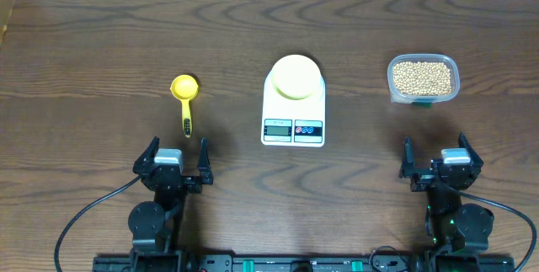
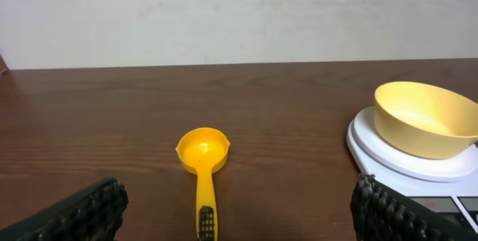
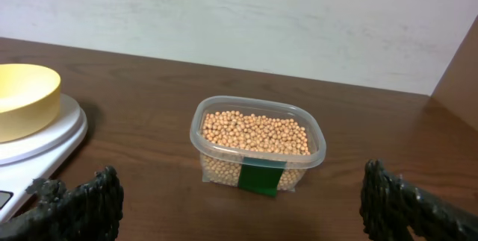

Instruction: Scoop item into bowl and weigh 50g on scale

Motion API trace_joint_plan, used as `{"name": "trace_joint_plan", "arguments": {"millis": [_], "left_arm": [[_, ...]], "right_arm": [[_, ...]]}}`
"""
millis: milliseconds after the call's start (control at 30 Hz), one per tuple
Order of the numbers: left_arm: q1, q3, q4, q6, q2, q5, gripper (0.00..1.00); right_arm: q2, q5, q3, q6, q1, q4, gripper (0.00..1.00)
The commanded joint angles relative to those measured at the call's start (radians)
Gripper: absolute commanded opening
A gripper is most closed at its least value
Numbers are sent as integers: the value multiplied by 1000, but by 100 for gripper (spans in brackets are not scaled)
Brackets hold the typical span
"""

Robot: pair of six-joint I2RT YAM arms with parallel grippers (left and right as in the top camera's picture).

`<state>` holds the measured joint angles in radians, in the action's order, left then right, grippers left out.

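Observation:
A pale yellow-green bowl [image 1: 294, 76] [image 2: 426, 118] [image 3: 22, 99] stands on the white scale [image 1: 293, 116] [image 2: 373, 148] [image 3: 45, 140] at the table's middle. Tan beans [image 1: 422, 77] [image 3: 254, 131] fill a clear plastic tub [image 1: 424, 97] [image 3: 258, 168] at the right. A bright yellow scoop [image 1: 185, 95] [image 2: 202, 159] lies left of the scale, handle toward me. My left gripper [image 1: 178, 156] [image 2: 239, 215] stands open just short of the scoop's handle, holding nothing. Well short of the tub, my right gripper [image 1: 440, 159] [image 3: 243, 204] is open too, with nothing between its fingers.
The dark wooden table [image 1: 101, 45] runs back to a pale wall [image 2: 239, 17]. A green label [image 3: 261, 177] marks the tub's front. Black cables [image 1: 84, 217] trail from both grippers out to the sides and down to the near edge.

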<state>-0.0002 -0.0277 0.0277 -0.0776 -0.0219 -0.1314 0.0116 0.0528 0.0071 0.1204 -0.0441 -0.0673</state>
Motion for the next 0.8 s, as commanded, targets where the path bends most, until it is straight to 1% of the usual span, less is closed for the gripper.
{"name": "trace_joint_plan", "arguments": {"millis": [0,367,533,767], "left_arm": [[1,24,-18,8,-2,2,97],[1,18,-27,8,-2,2,97],[1,-11,18,8,-8,2,98],[1,-58,23,8,-100,2,98]], "right_arm": [[-7,6,-2,-11,6,-4,99],[-7,6,-2,-11,6,-4,99],[-7,6,-2,-11,6,-3,99],[-6,6,-2,-11,6,-4,99]]}}
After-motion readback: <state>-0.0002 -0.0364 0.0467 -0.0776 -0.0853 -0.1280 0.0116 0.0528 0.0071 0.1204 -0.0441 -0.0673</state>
